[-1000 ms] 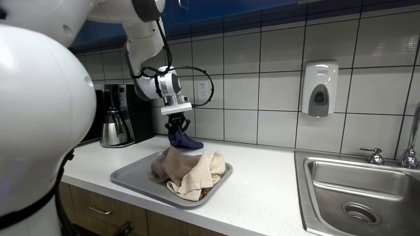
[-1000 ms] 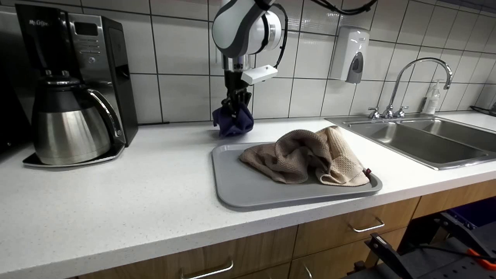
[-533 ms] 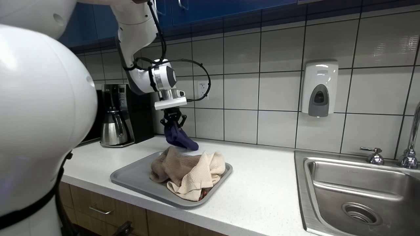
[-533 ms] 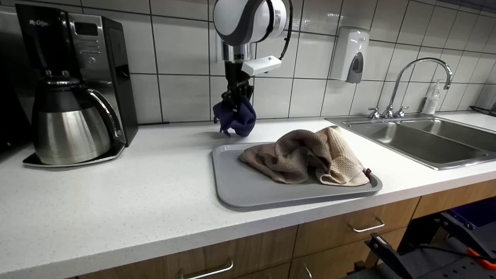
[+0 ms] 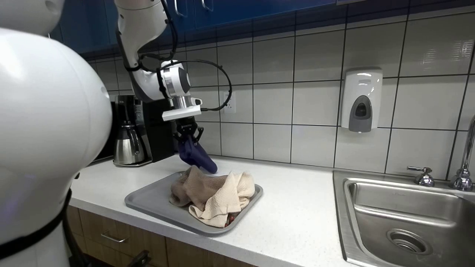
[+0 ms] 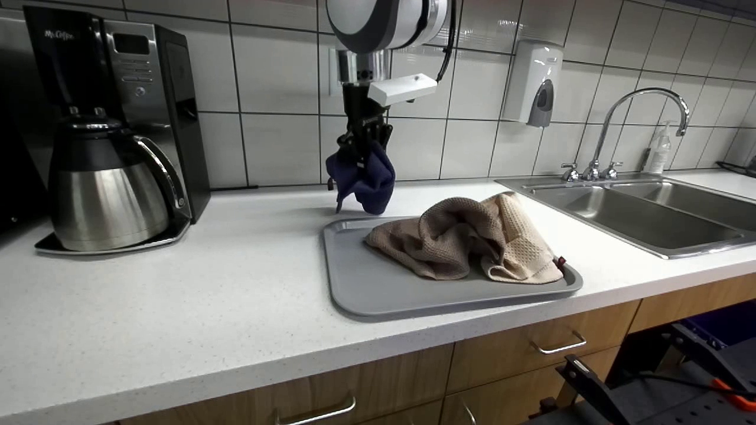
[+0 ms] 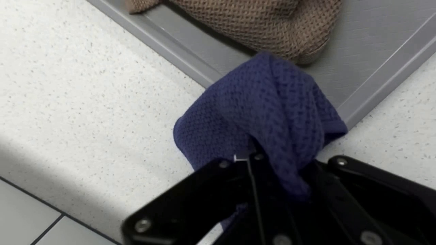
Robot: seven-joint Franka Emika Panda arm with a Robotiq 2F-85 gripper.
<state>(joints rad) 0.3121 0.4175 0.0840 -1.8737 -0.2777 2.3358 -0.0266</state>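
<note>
A: What are the fingers (image 7: 335, 195) doing?

B: Gripping. They are pressing together on a bunched fold of the purple cloth (image 7: 262, 109), and fabric is filling the narrow gap between them. A loose, waffle-textured flap is spreading out past the tips.

A: Where is that cloth sitting?

B: It is hanging from the fingers, toward the back of the tabletop (image 6: 177, 307), near the tiled wall (image 6: 277, 71). In the wrist view it is covering one corner of the gray tray (image 6: 378, 289). Whether its lowest fold is touching anything, I cannot tell.

A: What is the tray carrying?

B: A crumpled brown-and-cream cloth (image 6: 449, 236) is lying in it, heaped toward the sink side; one piece or two, I cannot tell. A small red object (image 5: 231, 219) is peeking from under the cream edge, too hidden for naming.

A: Surroundings?

B: A black-and-steel coffee maker (image 6: 147, 106), holding a carafe (image 6: 109, 198), is standing well apart from the tray. Past the tray's opposite end a steel sink (image 5: 404, 200) is taking up the tabletop, a chrome faucet (image 6: 591, 171) arching over it. A soap dispenser (image 5: 362, 98) is hanging on the tiles. Wooden drawers (image 6: 366, 378) are running below.
</note>
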